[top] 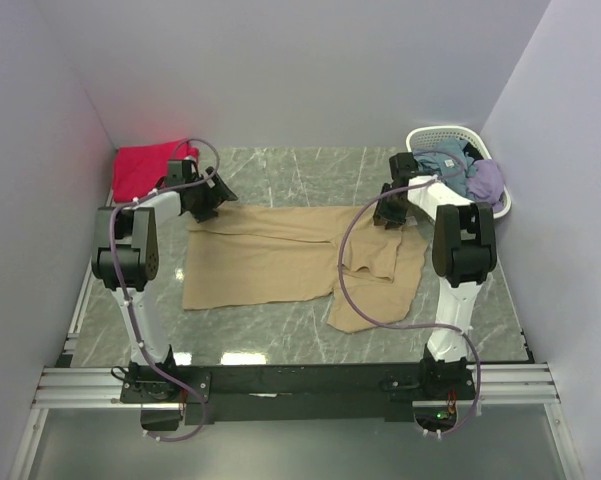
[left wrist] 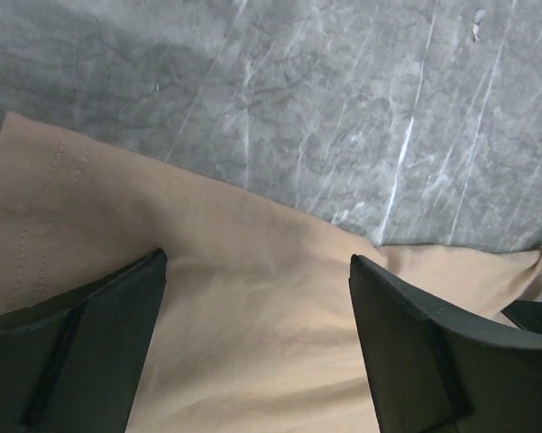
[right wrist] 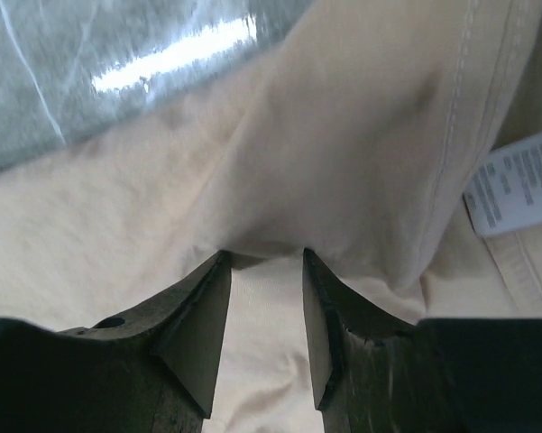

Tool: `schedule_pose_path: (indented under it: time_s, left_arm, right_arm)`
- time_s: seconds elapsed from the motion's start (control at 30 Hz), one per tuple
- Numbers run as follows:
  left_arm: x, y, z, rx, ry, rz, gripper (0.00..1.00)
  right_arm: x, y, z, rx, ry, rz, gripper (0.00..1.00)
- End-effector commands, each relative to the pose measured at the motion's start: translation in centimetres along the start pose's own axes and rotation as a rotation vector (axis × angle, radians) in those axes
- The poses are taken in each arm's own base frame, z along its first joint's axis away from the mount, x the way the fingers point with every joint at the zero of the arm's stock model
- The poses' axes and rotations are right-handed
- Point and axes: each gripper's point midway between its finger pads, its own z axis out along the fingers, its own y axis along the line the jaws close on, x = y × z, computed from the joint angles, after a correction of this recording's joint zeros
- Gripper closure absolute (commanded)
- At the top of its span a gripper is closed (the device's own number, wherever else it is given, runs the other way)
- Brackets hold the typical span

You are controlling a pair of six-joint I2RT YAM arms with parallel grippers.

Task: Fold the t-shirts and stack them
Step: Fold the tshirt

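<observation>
Tan t-shirt (top: pixel 280 262) lies spread across the table (top: pixel 280 340). Right gripper (right wrist: pixel 266 257) is part open over its far right edge; left gripper (left wrist: pixel 257 262) gapes over the far left edge, holding nothing. A one-sided pull could skew the cloth.

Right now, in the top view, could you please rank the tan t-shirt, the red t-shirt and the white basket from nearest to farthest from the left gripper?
From the left gripper:
1. tan t-shirt, directly under its open fingers, spread in the middle.
2. red t-shirt, just to its left, in the far left corner.
3. white basket, right across in the far right corner.
</observation>
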Motion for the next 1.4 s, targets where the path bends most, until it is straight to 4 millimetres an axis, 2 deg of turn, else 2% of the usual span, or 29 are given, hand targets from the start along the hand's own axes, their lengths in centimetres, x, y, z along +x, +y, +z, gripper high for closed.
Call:
schedule_pose_path:
  time_s: [0.0,0.2,0.23,0.27,0.33,0.37,0.43,0.47,0.5,0.63,0.67,0.7,0.73,0.77,0.8,0.83,0.87,0.9,0.93,0.97,1.0,1.03,1.07,1.1,1.17,1.23,1.3,1.33,1.37]
  left_arm:
    - [1.2,3.6,1.1,-0.176,0.052,0.012,0.11]
    - [-0.7,6.1,1.5,-0.249,0.033,0.001,0.1]
    - [-0.9,6.0,1.8,-0.242,0.038,0.015,0.11]
    - [-0.9,5.9,2.1,-0.235,0.043,0.023,0.11]
    - [-2.3,7.0,2.0,-0.242,0.037,0.016,0.11]
    - [-2.6,7.1,2.1,-0.245,0.033,0.019,0.11]
    - [-3.7,7.5,2.4,-0.251,0.018,0.024,0.11]
    - [-4.2,7.6,2.5,-0.252,0.003,0.024,0.1]
    - [-4.7,7.3,2.6,-0.222,0.004,0.019,0.1]
    - [-6.0,6.3,3.0,-0.16,-0.001,0.046,0.09]
    - [-6.2,5.7,3.0,-0.13,-0.003,0.051,0.09]
    - [-6.6,4.7,2.8,-0.088,-0.024,0.068,0.09]
    - [-6.6,3.4,2.5,-0.03,-0.022,0.08,0.08]
    - [-6.7,2.9,2.1,-0.004,-0.032,0.083,0.07]
    - [-7.3,1.5,1.3,0.037,-0.068,0.104,0.06]
    - [-7.4,0.7,0.8,0.062,-0.077,0.123,0.04]
    - [-7.6,-0.1,0.2,0.081,-0.089,0.14,0.02]
    - [-7.6,-1.4,-1.0,0.099,-0.11,0.163,0.01]
    - [-7.8,-2.2,-1.5,0.113,-0.132,0.191,0.0]
    - [-7.8,-2.8,-2.1,0.114,-0.145,0.206,0.01]
    - [-7.5,-4.2,-3.3,0.127,-0.16,0.228,0.01]
    - [-7.4,-4.5,-3.9,0.119,-0.17,0.223,0.0]
    - [-8.1,-3.8,-4.6,0.058,-0.214,0.203,0.0]
    - [-6.4,-5.2,-5.5,0.058,-0.212,0.212,0.01]
    - [-5.4,-5.1,-6.7,0.029,-0.235,0.166,0.0]
    - [-3.4,-4.0,-8.6,-0.012,-0.262,0.122,0.01]
    - [-0.9,-2.1,-10.3,-0.062,-0.25,0.091,0.0]
    - [-0.4,-1.1,-11.0,-0.097,-0.265,0.074,0.01]
    - [0.5,-0.3,-11.6,-0.119,-0.265,0.067,0.0]
  right_arm:
    - [-1.7,0.3,0.4,0.011,0.012,0.029,0.55]
    - [-3.8,1.3,1.4,-0.011,0.021,0.049,0.55]
    - [-4.0,1.6,1.5,-0.021,0.028,0.054,0.55]
    - [-5.2,2.3,1.2,-0.039,0.008,0.054,0.55]
    - [-5.5,2.3,1.9,-0.042,0.022,0.056,0.55]
    - [-6.9,3.0,1.4,-0.063,-0.005,0.055,0.55]
    - [-7.1,3.2,2.4,-0.07,0.015,0.053,0.55]
    - [-8.5,3.9,1.8,-0.092,-0.014,0.047,0.55]
    - [-8.4,3.7,2.3,-0.083,0.002,0.05,0.55]
    - [-10.4,5.0,1.6,-0.154,-0.053,0.019,0.53]
    - [-10.0,4.9,1.7,-0.162,-0.052,0.006,0.53]
    - [-11.9,6.4,-0.5,-0.244,-0.142,-0.018,0.53]
    - [-12.1,6.7,-1.2,-0.267,-0.18,-0.029,0.53]
    - [-10.2,5.9,-0.5,-0.26,-0.162,-0.028,0.51]
    - [-12.7,7.4,-4.6,-0.339,-0.31,-0.056,0.49]
    - [-12.9,7.4,-6.0,-0.355,-0.362,-0.067,0.47]
    - [-11.2,6.5,-5.6,-0.339,-0.356,-0.063,0.43]
    - [-12.7,7.0,-9.5,-0.376,-0.469,-0.077,0.42]
    - [-12.6,6.7,-10.7,-0.366,-0.503,-0.076,0.41]
    - [-11.6,5.9,-10.9,-0.351,-0.502,-0.067,0.41]
    - [-11.9,6.2,-14.0,-0.379,-0.568,-0.073,0.41]
    - [-11.5,6.0,-15.0,-0.382,-0.586,-0.073,0.39]
    - [-10.2,5.3,-16.1,-0.368,-0.587,-0.062,0.38]
    - [-9.5,4.8,-16.4,-0.359,-0.58,-0.046,0.38]
    - [-7.7,3.2,-16.6,-0.307,-0.564,-0.002,0.38]
    - [-5.1,2.3,-16.0,-0.286,-0.482,0.021,0.39]
    - [-1.7,1.1,-15.2,-0.26,-0.392,0.046,0.4]
    - [-0.6,0.7,-15.0,-0.263,-0.373,0.049,0.41]
    - [1.6,0.0,-14.7,-0.263,-0.344,0.052,0.41]
